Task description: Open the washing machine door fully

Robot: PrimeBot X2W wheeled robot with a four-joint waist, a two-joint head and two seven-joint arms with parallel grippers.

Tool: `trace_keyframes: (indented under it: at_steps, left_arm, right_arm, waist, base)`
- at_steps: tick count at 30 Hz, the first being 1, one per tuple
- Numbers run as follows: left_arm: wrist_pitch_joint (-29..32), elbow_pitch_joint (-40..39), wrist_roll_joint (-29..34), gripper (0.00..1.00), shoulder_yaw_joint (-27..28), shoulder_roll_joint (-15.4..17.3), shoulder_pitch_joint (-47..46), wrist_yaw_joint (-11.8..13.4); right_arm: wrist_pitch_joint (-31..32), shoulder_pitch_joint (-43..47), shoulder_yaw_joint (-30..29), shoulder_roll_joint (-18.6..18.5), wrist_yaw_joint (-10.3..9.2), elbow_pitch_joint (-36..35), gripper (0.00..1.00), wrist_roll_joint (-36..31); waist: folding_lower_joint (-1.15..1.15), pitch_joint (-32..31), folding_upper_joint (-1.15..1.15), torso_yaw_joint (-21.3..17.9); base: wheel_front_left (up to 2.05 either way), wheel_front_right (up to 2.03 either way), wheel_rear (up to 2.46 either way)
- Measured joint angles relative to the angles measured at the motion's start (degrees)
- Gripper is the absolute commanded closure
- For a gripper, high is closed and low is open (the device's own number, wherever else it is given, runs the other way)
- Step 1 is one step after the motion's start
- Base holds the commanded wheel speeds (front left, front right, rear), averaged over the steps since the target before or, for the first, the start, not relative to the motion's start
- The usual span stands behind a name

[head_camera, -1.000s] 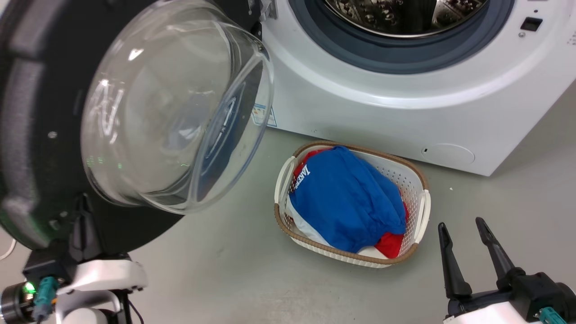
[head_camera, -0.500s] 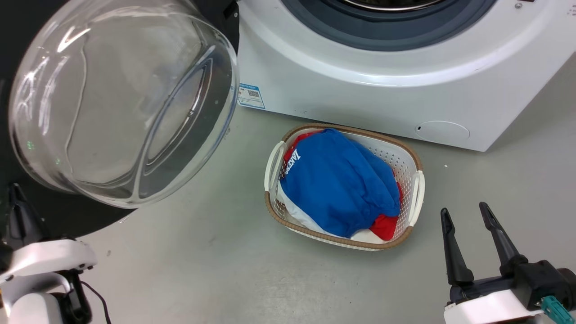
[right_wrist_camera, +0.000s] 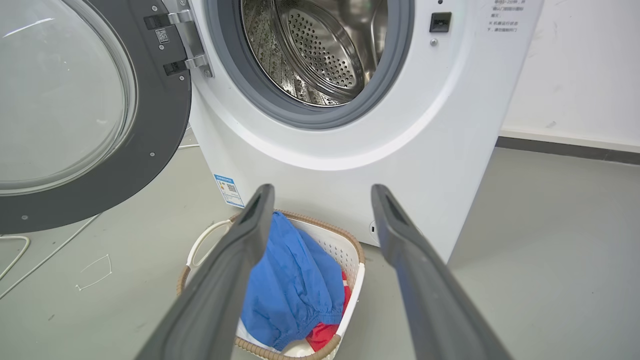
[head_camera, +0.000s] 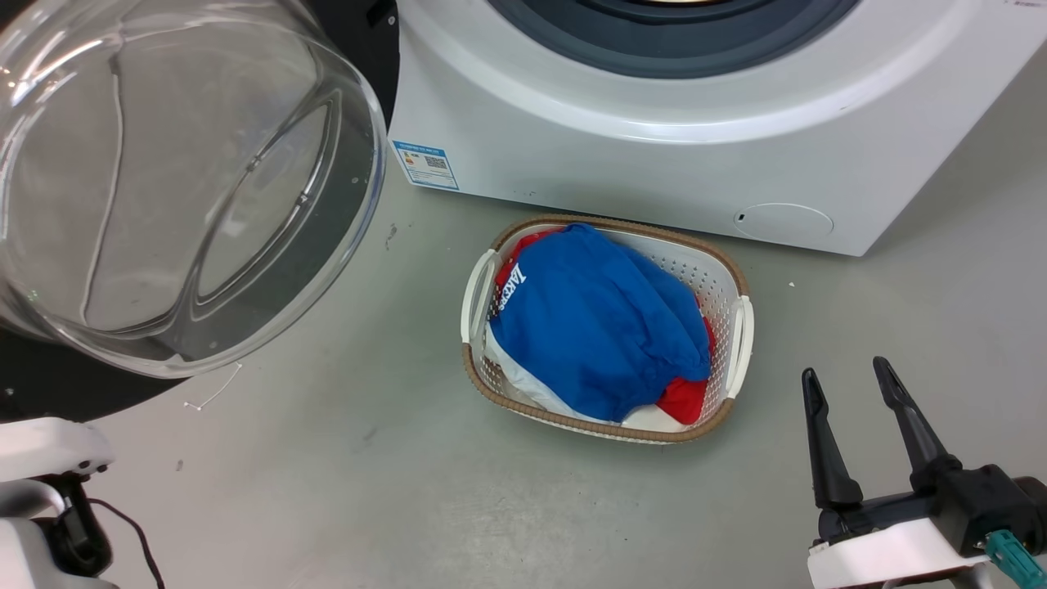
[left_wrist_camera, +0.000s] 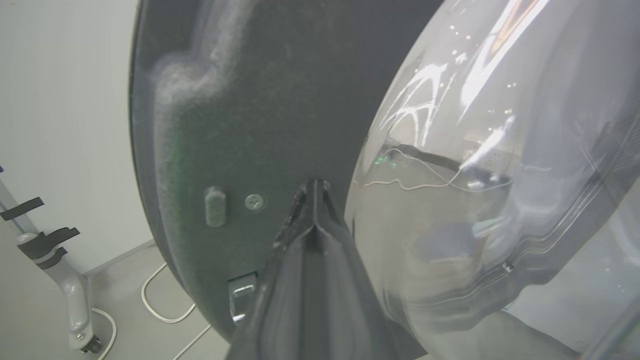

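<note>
Looking down through the head view, we found the washing machine door (head_camera: 180,188) swung out at ten o'clock, its glass bowl bulging toward us. The white washing machine (head_camera: 654,164) sat at twelve, and a laundry basket (head_camera: 743,343) of blue and red cloth lay on the floor near centre. The right gripper (head_camera: 846,368) hung at five o'clock, fingers spread and holding nothing.

In the left wrist view, the left gripper (left_wrist_camera: 315,190) had its two fingers pressed together into one dark wedge. It pointed at twelve o'clock toward the door's (left_wrist_camera: 240,100) dark inner face, just beside the bowl. We could not tell whether the tips were touching it.

In the right wrist view, the door (right_wrist_camera: 160,125) stood at nine o'clock, hung on its hinge (right_wrist_camera: 185,40) and well clear of the steel drum (right_wrist_camera: 320,45). The right gripper's (right_wrist_camera: 321,192) fingers were wide apart.

We judged the opening to be in its last stretch. The next move called for a steady outward push on the dark rim, not the glass, until the hinge stopped.
</note>
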Motion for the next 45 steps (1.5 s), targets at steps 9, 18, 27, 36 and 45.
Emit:
trace_keyframes:
  at_steps: [9,18,27,36,45]
  left_arm:
    - [0.0,0.9,1.3,1.00,2.5,0.1,-0.8,-1.2]
    - [0.1,-0.7,2.8,1.00,3.7,-1.0,1.3,-2.3]
    - [0.1,-5.0,5.2,1.00,2.0,-2.6,7.6,-4.2]
    - [0.1,-12.2,6.7,1.00,-2.6,-3.8,14.2,-5.1]
    - [0.1,-17.8,7.9,1.00,-12.2,-4.5,17.2,-5.7]
  right_arm:
    - [0.0,-0.2,0.0,0.0,0.00,-0.2,0.00,-0.1]
    - [0.0,-0.1,0.5,0.1,0.00,0.2,0.00,0.1]
    - [0.0,1.9,0.6,0.1,0.00,0.3,0.00,2.7]
    - [0.0,4.7,0.3,0.2,0.00,-1.3,0.00,3.7]
    - [0.0,6.4,-0.6,0.2,0.00,-3.7,0.00,4.0]
  waist:
    - [0.00,0.5,0.00,-0.8]
    - [0.00,-1.9,0.00,-1.7]
    - [0.00,-7.5,0.00,-2.9]
    - [0.00,-13.7,0.00,-4.6]
    - [-0.01,-16.6,0.00,-7.0]
  base:
    - [0.00,0.00,0.00]
    - [0.00,0.00,0.00]
    - [0.00,0.00,0.00]
    - [0.00,0.00,0.00]
    - [0.00,0.00,0.00]
